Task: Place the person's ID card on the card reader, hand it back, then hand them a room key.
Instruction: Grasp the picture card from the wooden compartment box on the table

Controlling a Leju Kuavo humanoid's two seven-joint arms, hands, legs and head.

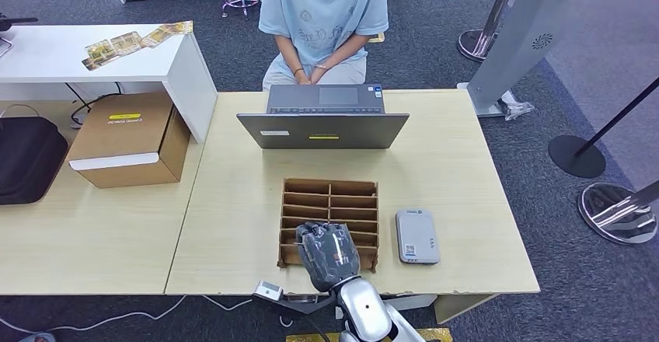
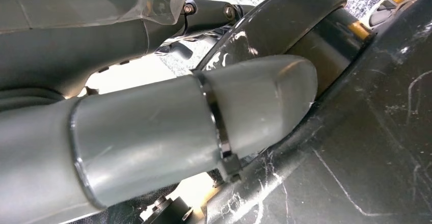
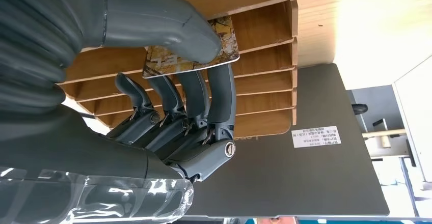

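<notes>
Pinching a patterned room key card [image 3: 204, 51] between thumb and fingers [image 3: 216, 89], right hand [image 1: 329, 255] over wooden card rack [image 1: 330, 196], print unreadable

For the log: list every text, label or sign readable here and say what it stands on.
None reads clearly.
White label on the laptop lid: printed lines, too small.
Yellow sticker on the cardboard box: blurred.
Patterned card held by the right hand: markings unreadable.
Card reader: small codes, too tiny.

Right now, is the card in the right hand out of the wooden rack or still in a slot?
Out. The right hand pinches the card between thumb and fingers, in front of the rack dividers rather than seated in one.
</notes>
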